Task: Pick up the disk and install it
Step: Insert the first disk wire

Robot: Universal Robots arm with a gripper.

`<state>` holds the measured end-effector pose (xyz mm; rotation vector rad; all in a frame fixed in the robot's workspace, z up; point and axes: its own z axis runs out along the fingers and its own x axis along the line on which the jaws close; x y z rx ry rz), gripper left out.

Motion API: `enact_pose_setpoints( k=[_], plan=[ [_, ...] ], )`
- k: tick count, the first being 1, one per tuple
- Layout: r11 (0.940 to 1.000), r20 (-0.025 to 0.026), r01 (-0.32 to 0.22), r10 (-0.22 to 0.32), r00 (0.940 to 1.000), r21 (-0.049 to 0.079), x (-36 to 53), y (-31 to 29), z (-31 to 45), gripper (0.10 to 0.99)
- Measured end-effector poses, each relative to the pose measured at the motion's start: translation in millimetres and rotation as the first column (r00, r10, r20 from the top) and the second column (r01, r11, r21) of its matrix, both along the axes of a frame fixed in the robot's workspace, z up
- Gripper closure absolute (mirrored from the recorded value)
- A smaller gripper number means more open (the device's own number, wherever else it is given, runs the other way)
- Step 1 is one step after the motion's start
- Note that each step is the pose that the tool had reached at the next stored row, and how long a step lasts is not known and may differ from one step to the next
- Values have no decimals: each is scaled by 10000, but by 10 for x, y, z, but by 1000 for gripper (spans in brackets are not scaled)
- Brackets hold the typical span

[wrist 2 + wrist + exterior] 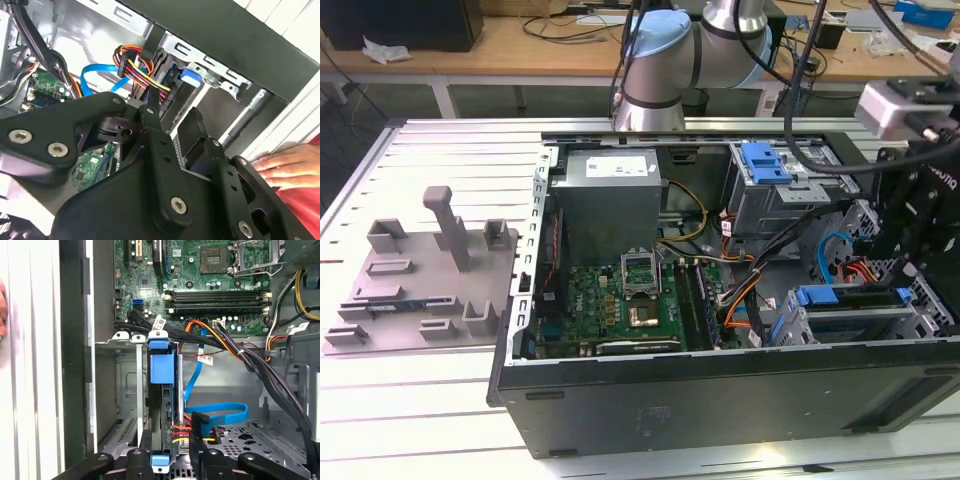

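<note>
The disk stands edge-on in the lower drive cage of the open computer case, at the exterior view's right. Its blue front runs along the top of the cage. In the first wrist view the disk is a dark slab with a blue carrier, seated in a slot of the metal cage. My gripper hangs just above that cage. Its black fingers straddle the slab's near end with space on the cable side, so my gripper is open. The second wrist view shows the gripper spread, holding nothing.
A blue data cable and a red-yellow power plug lie beside the disk. A blue bracket tops the upper cage. Motherboard and power supply fill the case. A person's hand rests by the case wall. A grey fixture sits on the table.
</note>
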<state>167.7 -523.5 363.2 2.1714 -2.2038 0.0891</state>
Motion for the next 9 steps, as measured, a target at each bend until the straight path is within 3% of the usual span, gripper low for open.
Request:
enact_pose_setpoints(
  k=[6,9],
  plan=[
    [10000,0,1,-1,10000,-29,0,0,174,659],
    [10000,0,3,-3,10000,-31,0,0,222,659]
  ],
)
